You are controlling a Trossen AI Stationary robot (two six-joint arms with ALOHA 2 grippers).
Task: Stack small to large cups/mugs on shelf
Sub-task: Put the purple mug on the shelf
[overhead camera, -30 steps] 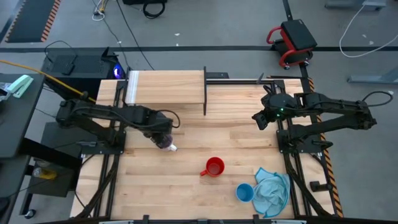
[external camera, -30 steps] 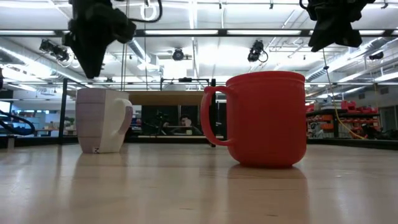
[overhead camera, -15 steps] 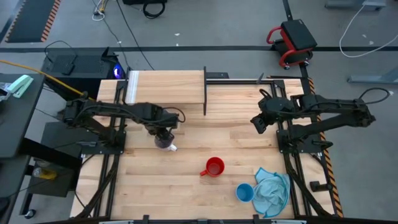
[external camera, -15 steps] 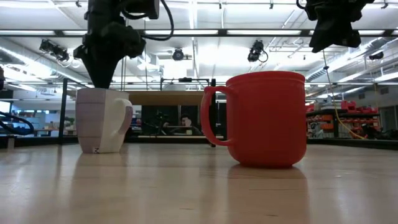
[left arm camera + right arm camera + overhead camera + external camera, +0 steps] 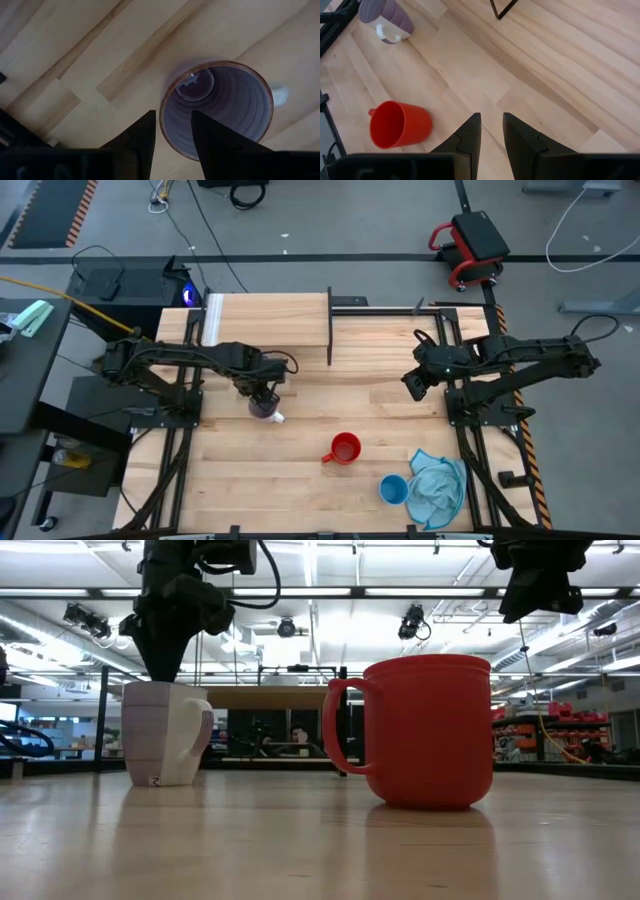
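The pale purple cup (image 5: 265, 408) (image 5: 160, 735) stands upright on its base on the tabletop, just in front of the shelf (image 5: 268, 320). My left gripper (image 5: 262, 395) (image 5: 173, 137) points down over it, open. One finger is outside the cup's rim (image 5: 162, 117) and one is over the hollow; whether either touches I cannot tell. The red cup (image 5: 345, 448) (image 5: 397, 125) stands mid-table. The light blue cup (image 5: 393, 489) sits near the front right. My right gripper (image 5: 412, 382) (image 5: 491, 125) hovers open above bare wood at the right.
A light blue cloth (image 5: 437, 488) lies crumpled beside the blue cup at the near right corner. The shelf's black legs (image 5: 500, 10) stand at its right end. Bare wood lies between the purple and red cups and ahead of my right gripper.
My left gripper came down a little over the purple cup, toward its rim. My right arm drifted slightly toward the near edge. None of the cups moved.
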